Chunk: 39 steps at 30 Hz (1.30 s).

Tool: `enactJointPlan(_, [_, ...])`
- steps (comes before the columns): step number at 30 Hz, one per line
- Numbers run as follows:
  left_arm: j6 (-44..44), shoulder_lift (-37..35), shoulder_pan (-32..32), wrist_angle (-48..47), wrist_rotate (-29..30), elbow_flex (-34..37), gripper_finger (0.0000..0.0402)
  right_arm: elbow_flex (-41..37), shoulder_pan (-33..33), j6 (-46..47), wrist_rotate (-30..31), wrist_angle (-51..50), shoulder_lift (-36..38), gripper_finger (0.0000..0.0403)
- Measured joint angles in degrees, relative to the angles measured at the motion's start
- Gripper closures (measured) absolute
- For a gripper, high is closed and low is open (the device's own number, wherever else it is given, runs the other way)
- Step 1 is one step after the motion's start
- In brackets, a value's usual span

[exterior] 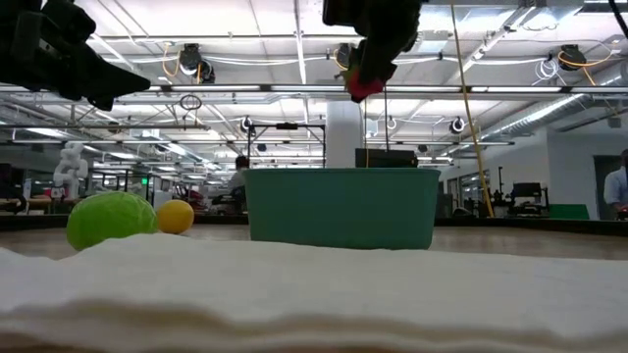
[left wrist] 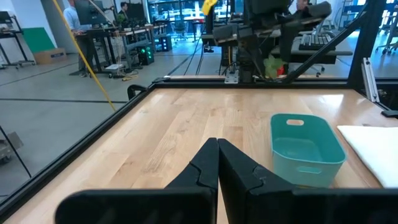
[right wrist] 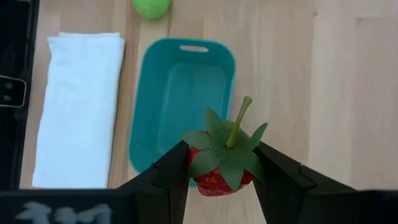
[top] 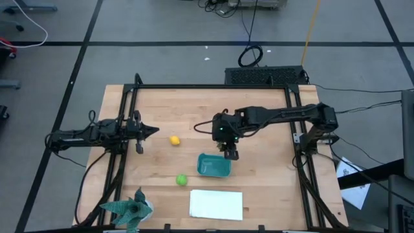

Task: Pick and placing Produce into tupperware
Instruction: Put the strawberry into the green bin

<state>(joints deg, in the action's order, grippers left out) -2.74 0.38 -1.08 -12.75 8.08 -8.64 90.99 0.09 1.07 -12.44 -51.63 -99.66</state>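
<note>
Strawberry (right wrist: 219,163) up in the air — the small red toy fruit with green leaves and stem is pinched between the right gripper (right wrist: 217,171)'s two fingers, hanging above the far edge of the teal tupperware tub (right wrist: 180,99). That tub is empty inside, sitting on the wooden table (top: 259,188) just beside the folded white cloth (right wrist: 74,106). Over on the other side, the round green fruit (top: 182,180) lies on the wood just off the tub's corner, and the yellow lemon (top: 174,140) rests farther back, well apart from it. The left gripper (left wrist: 217,165) waits at the table's left side, fingers pressed together with nothing between them. A teal spiky leafy toy (top: 129,208) sits at the front left corner — no readable labels or writing anywhere.
</note>
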Motion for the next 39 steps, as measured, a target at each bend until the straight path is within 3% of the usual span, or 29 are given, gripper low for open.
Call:
enactJointPlan(4, [-0.05,0.0,-0.01,-0.08,0.0,0.0,0.0396,0.04,0.07,-0.51,-5.3,0.04,-1.92,0.0261])
enactJointPlan(9, [-0.4,0.0,-0.02,-0.81,0.23,0.0,0.0396,0.03,0.93,-1.39,-5.91,1.38,-3.69,0.0261])
enactJointPlan(18, [-0.35,0.0,0.0,-0.8,0.59,0.0,0.0396,-0.91,3.54,-6.5,-5.28,4.39,-6.02,0.0261])
enactJointPlan(23, [-0.28,0.0,0.0,-0.76,0.79,0.0,0.0396,-2.56,5.01,-9.13,0.49,5.5,-6.05,0.0261])
enactJointPlan(39, [-0.13,-0.01,-0.01,-0.78,0.96,0.0,0.0396,-10.12,4.91,-10.59,0.32,15.05,-6.05,0.0261])
